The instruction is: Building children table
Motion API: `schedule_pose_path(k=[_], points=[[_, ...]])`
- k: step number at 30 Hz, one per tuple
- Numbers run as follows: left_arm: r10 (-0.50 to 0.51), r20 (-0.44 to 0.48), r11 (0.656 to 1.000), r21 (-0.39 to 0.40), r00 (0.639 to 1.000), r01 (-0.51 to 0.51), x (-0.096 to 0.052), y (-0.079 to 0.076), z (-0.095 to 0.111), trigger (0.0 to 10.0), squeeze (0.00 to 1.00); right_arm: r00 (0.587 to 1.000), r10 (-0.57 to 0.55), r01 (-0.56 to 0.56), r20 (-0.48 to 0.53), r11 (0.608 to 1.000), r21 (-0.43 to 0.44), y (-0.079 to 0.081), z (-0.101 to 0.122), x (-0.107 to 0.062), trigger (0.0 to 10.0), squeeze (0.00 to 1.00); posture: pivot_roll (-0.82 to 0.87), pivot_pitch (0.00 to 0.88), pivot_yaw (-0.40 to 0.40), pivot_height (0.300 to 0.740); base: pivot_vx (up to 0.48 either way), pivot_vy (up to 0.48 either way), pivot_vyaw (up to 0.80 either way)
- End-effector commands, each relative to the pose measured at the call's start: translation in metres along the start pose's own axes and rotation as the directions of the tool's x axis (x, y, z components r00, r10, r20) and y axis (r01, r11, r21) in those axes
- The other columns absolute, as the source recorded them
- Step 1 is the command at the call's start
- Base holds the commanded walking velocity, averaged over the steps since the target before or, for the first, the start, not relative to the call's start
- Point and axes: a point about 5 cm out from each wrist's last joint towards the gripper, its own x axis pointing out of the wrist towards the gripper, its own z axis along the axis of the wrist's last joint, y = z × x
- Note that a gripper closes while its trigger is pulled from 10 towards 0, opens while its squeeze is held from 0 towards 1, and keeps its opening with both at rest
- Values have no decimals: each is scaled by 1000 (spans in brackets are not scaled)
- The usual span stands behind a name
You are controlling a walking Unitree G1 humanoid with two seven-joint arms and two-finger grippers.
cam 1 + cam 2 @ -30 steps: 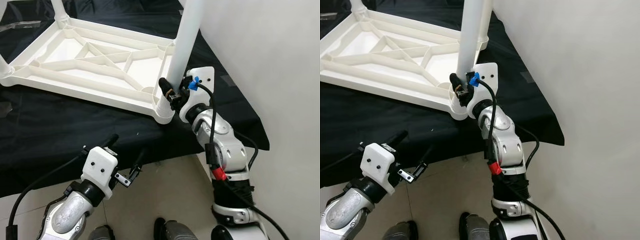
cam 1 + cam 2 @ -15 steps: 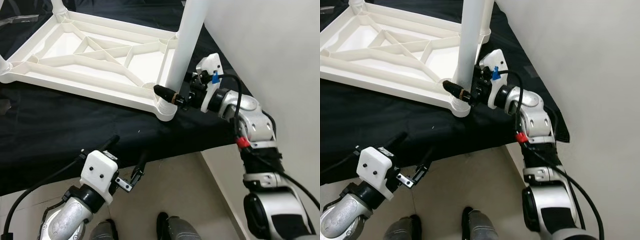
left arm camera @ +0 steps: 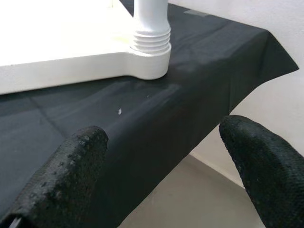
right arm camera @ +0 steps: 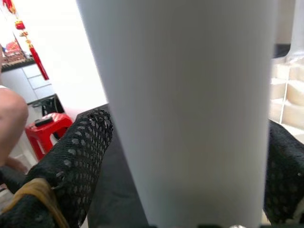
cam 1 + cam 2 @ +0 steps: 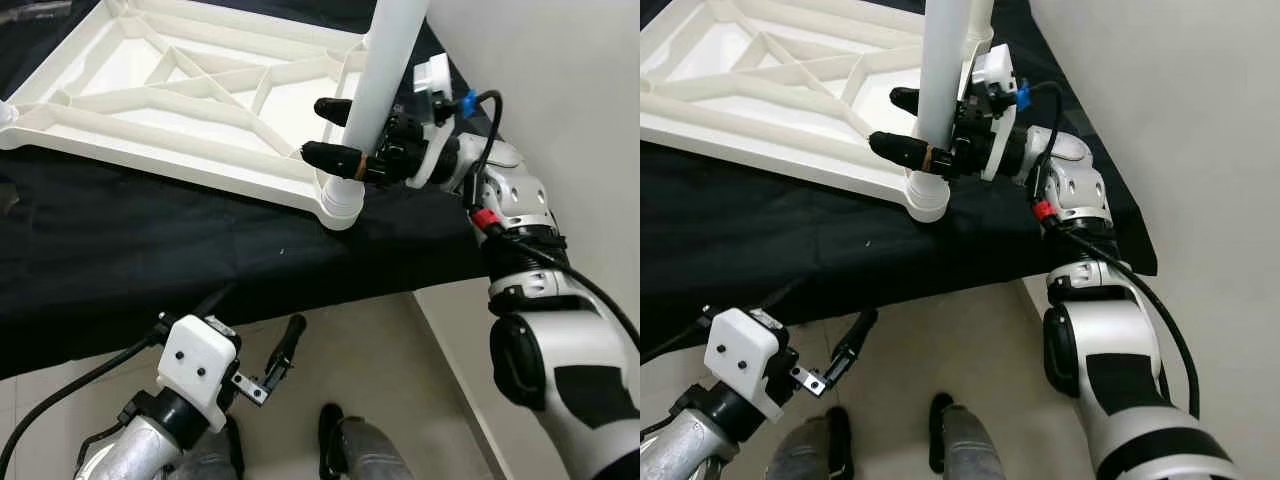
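Apparently mid-assembly: the upturned white table frame (image 5: 190,100) lies on the black-draped tabletop (image 5: 150,260), and the right gripper (image 5: 345,135) has its fingers open on either side of the white leg (image 5: 385,75), standing upright in the frame's near corner socket (image 5: 340,200). Other corners are cropped, so remaining legs are uncertain; the left gripper (image 5: 245,335) is held spread wide and empty above tabletop height, by the edge nearest that socket. No containers seen.

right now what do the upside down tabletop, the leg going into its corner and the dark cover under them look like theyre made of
Tabletop: probably moulded white plastic, matt, judging by its cast ribs. Leg: seemingly the same smooth white plastic; ridged rings sit at its socket, and the right gripper straddles it. Cover: black cloth, matt, creased and draped over the edge.
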Motion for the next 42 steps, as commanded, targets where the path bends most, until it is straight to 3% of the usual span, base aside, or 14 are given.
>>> schedule_pose_path(k=[1, 10, 11, 12, 13, 25, 31, 34, 36, 37, 38, 39, 41, 42], points=[[-11, -32, 1000, -1, 999, 11, -8, -5, 2, 10000, 0, 995, 89, -89, 36, 996, 2, 2, 4, -4, 10000, 0, 199, 402, -65, 740, 0, 0, 0], [-13, -43, 1000, -6, 999, 13, -15, -7, 7, 10000, 0, 986, 157, -157, 64, 988, -1, 2, 9, -4, 10000, 0, 214, 418, -55, 740, 0, 0, 0], [-14, -49, 1000, -7, 999, 13, -17, -8, 9, 10000, 0, 982, 172, -172, 83, 985, -10, 1, 12, -3, 6549, 0, 223, 427, -46, 740, 0, 0, 0], [-14, -49, 1000, -7, 999, 13, -17, -8, 9, 10000, 0, 982, 172, -172, 83, 985, -10, 1, 12, -3, 6549, 0, 223, 427, -46, 740, 0, 0, 0], [-17, -56, 1000, -11, 998, 17, -19, -8, 10, 10000, 0, 978, 191, -188, 87, 981, -42, 1, 19, -2, 0, 0, 220, 431, -37, 740, 0, 0, 0], [-17, -62, 1000, -8, 998, 17, -13, -5, 6, 10000, 0, 986, 169, -165, 3, 967, -196, -5, 43, -12, 0, 0, 167, 379, -53, 740, 0, 0, 0], [-13, -45, 1000, 7, 999, 13, 0, 0, -3, 10000, 0, 997, 14, -37, -78, 949, -314, -7, 52, -28, 0, 0, 116, 314, -78, 740, 0, 0, 0], [-8, -35, 1000, 17, 999, 9, 10, 4, -9, 10000, 0, 969, -174, 114, -178, 947, -300, 1, 26, -38, 0, 0, 86, 266, -99, 740, 0, 0, 0], [-3, -26, 1000, 26, 1000, 3, 17, 7, -14, 10000, 0, 909, -330, 299, -256, 942, -156, 26, -28, -25, 0, 0, 75, 236, -100, 740, 0, 0, 0], [-3, -26, 1000, 26, 1000, 3, 17, 7, -14, 10000, 0, 909, -330, 299, -256, 942, -156, 26, -28, -25, 0, 0, 75, 236, -100, 740, 0, 0, 0], [0, -26, 1000, 29, 1000, 0, 22, 10, -17, 10000, 0, 831, -487, 480, -271, 872, -94, 34, -58, -14, 0, 0, 57, 199, -98, 740, 0, 0, 0], [0, -26, 1000, 29, 1000, 0, 22, 10, -17, 10000, 0, 831, -487, 480, -271, 872, -94, 34, -58, -14, 0, 0, 57, 199, -98, 740, 0, 0, 0], [-5, -23, 999, 41, 1000, 6, 31, 13, -23, 10000, 0, 631, -711, 737, -311, 674, -45, 53, -103, -4, 0, 0, 57, 165, -95, 740, 0, 0, 0], [-5, -23, 999, 41, 1000, 6, 31, 13, -23, 10000, 0, 631, -711, 737, -311, 674, -45, 53, -103, -4, 0, 0, 57, 165, -95, 740, 0, 0, 0]])
